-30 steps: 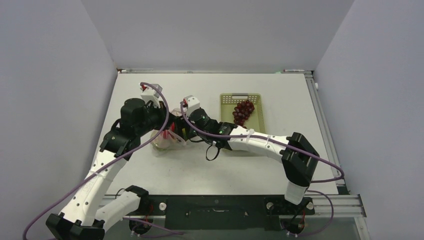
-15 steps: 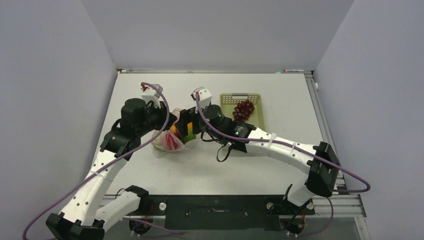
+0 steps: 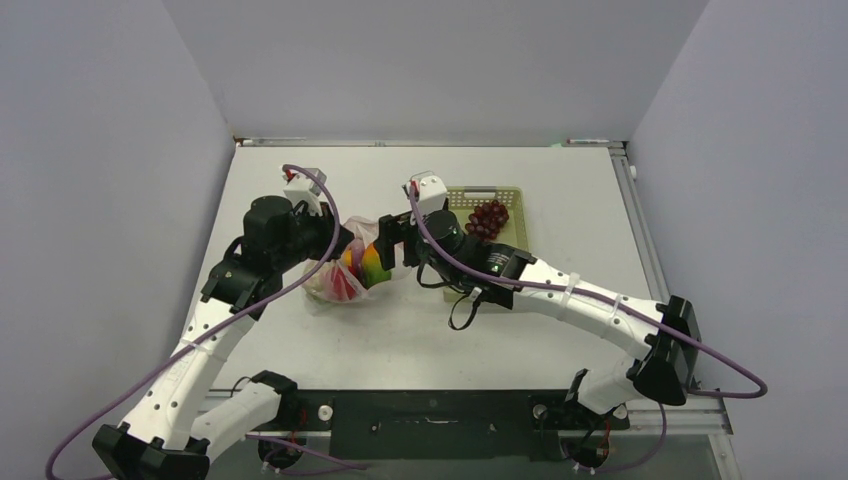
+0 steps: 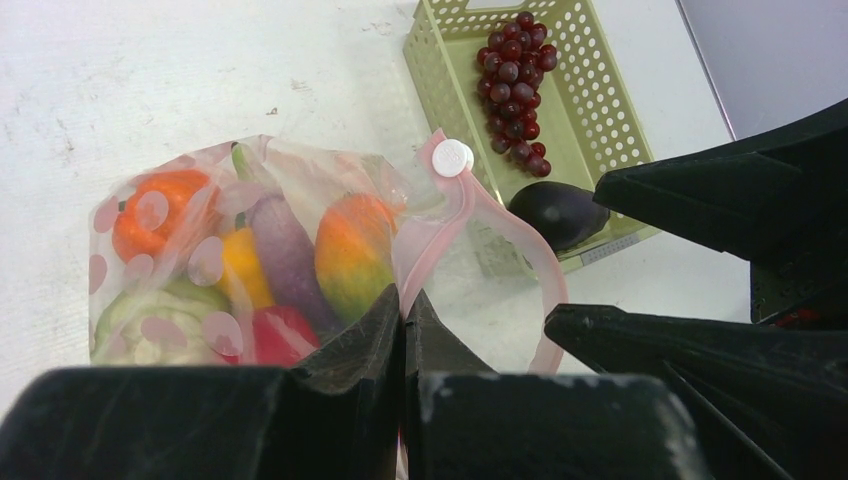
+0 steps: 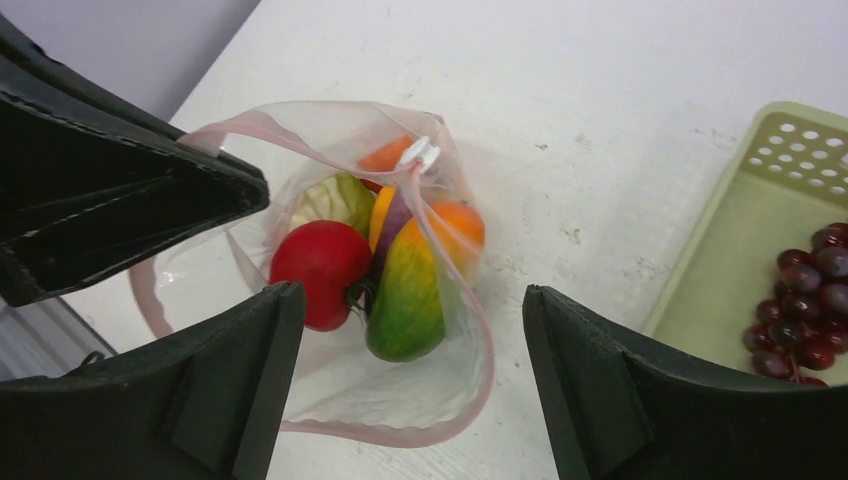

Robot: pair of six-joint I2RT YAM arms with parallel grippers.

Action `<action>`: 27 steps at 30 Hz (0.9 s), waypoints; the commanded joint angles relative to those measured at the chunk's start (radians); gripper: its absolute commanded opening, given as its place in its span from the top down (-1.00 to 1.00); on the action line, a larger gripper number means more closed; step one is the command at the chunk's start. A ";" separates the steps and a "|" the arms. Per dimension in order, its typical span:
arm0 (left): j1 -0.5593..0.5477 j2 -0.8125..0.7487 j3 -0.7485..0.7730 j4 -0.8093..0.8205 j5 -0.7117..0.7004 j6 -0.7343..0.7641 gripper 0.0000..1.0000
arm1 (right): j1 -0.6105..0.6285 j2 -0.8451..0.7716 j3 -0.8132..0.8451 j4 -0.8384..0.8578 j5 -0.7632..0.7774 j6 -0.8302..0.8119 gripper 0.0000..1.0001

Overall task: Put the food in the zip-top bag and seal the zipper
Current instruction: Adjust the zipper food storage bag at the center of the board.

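The zip-top bag [image 3: 335, 285] lies left of centre, its mouth held open. My left gripper [image 3: 335, 240] is shut on the pink zipper strip [image 4: 470, 205] at the mouth edge; its closed tips [image 4: 405, 300] pinch the plastic. Inside the bag are a red tomato [image 5: 320, 265], a green-yellow piece [image 5: 410, 295], an orange piece [image 4: 160, 205] and a purple piece [image 4: 285, 250]. My right gripper [image 3: 388, 245] hangs open and empty just above the bag's mouth [image 5: 408, 295]. Dark grapes [image 3: 488, 218] and a purple eggplant [image 4: 558, 212] lie in the basket.
The pale green slatted basket [image 3: 455, 200] stands right of the bag, close behind my right wrist; it also shows in the left wrist view [image 4: 425, 60] and the right wrist view [image 5: 790, 130]. A white slider [image 4: 452, 157] sits on the zipper.
My right gripper has drawn back from the bag's mouth, up and to the right, and is open. The green-yellow piece now lies in the bag. The left gripper has kept its hold.
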 commanded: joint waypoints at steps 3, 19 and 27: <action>0.001 0.000 0.021 0.056 -0.007 0.001 1.00 | -0.004 -0.058 -0.006 -0.088 0.098 0.001 -0.62; -0.002 -0.002 0.021 0.055 -0.009 0.003 1.00 | -0.051 0.014 -0.080 -0.074 0.039 0.101 -0.37; -0.007 -0.002 0.020 0.054 -0.010 0.002 1.00 | -0.067 0.089 -0.053 -0.058 -0.029 0.129 -0.15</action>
